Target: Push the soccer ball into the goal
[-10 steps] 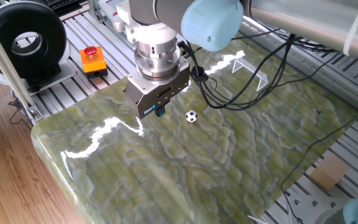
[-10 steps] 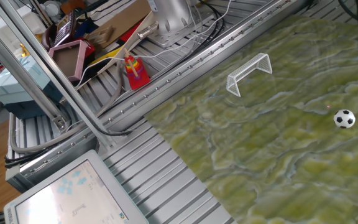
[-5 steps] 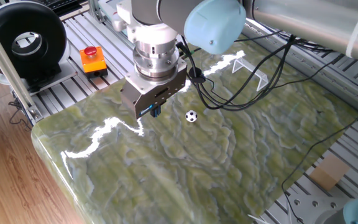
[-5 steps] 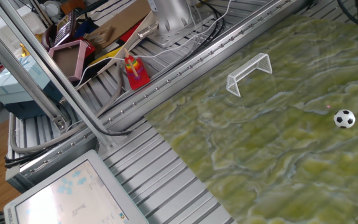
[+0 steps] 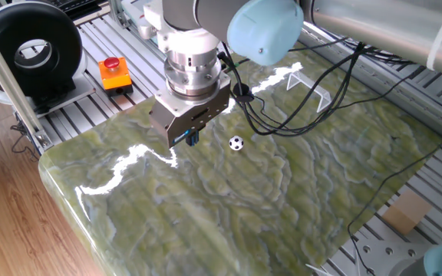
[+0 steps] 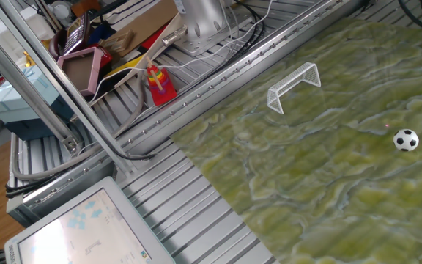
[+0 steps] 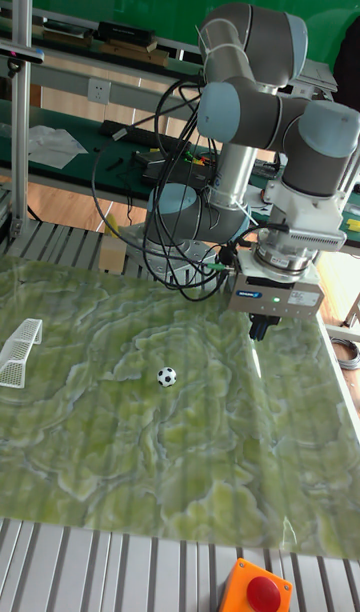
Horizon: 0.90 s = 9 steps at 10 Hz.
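The soccer ball (image 5: 236,142) (image 6: 406,140) (image 7: 166,376) is tiny, white with black patches, and rests on the green marbled table top (image 5: 229,207). The goal (image 5: 307,83) (image 6: 294,85) (image 7: 20,351) is a small white frame at the table's far edge, its mouth facing the ball. My gripper (image 5: 192,137) (image 7: 259,329) hangs well above the table, on the side of the ball away from the goal, a few ball-widths off. Its dark fingers are pressed together with nothing between them. The other fixed view does not show the gripper.
An orange box with a red button (image 5: 114,73) (image 7: 255,588) sits on the slatted bench beside the table. A black reel (image 5: 29,47) stands at the back left. Black cables (image 5: 313,115) hang from the arm over the table near the goal. A red bottle (image 6: 159,85) stands off the table.
The gripper has shifted slightly left, away from the ball, over the last second. The ball and the goal have not moved.
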Motion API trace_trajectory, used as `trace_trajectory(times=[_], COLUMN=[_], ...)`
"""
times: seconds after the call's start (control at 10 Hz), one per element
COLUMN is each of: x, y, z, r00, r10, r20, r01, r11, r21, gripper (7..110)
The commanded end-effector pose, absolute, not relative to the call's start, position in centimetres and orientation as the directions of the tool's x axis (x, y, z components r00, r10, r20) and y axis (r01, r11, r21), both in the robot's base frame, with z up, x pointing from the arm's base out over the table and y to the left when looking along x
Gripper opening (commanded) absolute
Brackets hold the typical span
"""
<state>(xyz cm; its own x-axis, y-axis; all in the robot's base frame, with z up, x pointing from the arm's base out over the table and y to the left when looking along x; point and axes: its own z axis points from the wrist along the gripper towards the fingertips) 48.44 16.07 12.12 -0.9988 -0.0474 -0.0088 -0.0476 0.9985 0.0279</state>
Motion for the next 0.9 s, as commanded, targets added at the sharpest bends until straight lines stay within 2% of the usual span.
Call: trace_trajectory(times=[0.0,0.1,0.4,0.5,0.8], x=[50.1,50.5,50.2,48.6,47.8], y=[16.9,15.9,14.9,14.6,13.7], z=[9.4,7.5,3.3,2.5,2.0], r00=[-1.0,-1.0,-1.0,-0.999,-1.0], r10=[-0.027,-0.024,-0.03,-0.041,-0.008], r20=[-0.005,-0.009,-0.007,0.023,0.03], r01=[-0.027,-0.024,-0.03,-0.04,-0.008], r11=[0.999,1.0,1.0,0.999,1.0], r21=[0.042,0.004,-0.001,0.019,-0.02], gripper=[7,7,7,7,7])
